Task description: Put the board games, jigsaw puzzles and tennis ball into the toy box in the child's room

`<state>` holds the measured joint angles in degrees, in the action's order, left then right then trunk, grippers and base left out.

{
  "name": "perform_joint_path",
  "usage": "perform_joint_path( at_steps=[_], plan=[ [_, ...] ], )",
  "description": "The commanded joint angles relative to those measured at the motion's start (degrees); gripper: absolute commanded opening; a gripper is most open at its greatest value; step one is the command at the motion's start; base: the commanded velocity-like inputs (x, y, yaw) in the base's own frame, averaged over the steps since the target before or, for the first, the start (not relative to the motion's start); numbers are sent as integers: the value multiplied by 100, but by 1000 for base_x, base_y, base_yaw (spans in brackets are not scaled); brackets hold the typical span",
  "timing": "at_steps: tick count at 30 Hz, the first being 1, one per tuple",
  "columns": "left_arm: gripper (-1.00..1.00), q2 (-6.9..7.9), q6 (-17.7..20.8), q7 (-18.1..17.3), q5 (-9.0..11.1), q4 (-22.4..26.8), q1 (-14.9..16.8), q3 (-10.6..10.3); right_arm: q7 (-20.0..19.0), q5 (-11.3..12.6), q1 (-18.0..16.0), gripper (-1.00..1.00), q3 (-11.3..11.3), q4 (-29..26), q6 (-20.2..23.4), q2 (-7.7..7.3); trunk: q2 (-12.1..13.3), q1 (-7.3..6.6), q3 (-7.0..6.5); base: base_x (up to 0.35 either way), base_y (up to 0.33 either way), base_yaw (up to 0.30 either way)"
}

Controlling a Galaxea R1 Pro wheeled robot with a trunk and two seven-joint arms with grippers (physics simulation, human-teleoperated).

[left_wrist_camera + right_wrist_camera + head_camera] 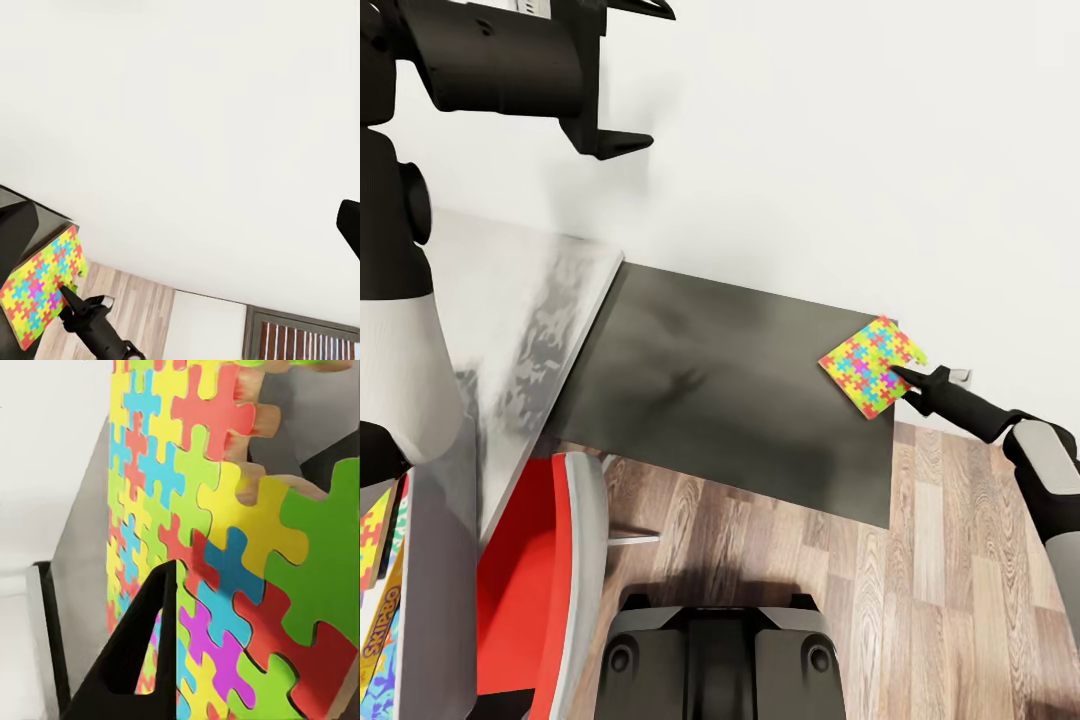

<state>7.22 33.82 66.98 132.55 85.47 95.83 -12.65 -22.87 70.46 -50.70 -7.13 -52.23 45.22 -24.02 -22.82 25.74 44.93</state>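
Head view looking steeply down, all 3 views sharing jigsaw puzzle (872,366), right wrist closest

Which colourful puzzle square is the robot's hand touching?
The many-coloured jigsaw puzzle square at the dark cabinet's far corner, at the right gripper. Another puzzle lies apart by the left arm.

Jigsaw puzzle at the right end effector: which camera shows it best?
Head view: the whole jigsaw puzzle shows at the dark surface's far corner, right end effector at its edge. The left wrist view shows it small, the right wrist view cropped close.

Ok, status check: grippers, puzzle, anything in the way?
Right gripper shut on jigsaw puzzle over dark cabinet corner. Left gripper raised, open, empty. Nothing blocking.
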Motion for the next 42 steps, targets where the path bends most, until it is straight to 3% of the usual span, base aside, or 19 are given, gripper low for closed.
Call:
perform_joint_path(
  at_steps=[1, 17, 33, 42],
  plan=[
    [100, -1, 36, 25, 16, -4, 3, -1, -25, 285, -5, -100, -19, -76, 92, -6, -9, 4, 6, 0, 0, 0],
    [100, -1, 36, 29, 16, 1, -8, -9, -48, 317, 19, -100, -44, -39, 100, -238, -9, 4, 6, 0, 0, 0],
    [100, -1, 36, 31, 16, 12, -26, -10, -74, 331, 77, -100, -192, -88, 123, -269, -9, 4, 6, 0, 0, 0],
    [100, -3, 29, 34, 10, 38, -48, -16, -80, 336, 345, -100, -227, -635, 159, -277, -9, 4, 6, 0, 0, 0]
  ],
)
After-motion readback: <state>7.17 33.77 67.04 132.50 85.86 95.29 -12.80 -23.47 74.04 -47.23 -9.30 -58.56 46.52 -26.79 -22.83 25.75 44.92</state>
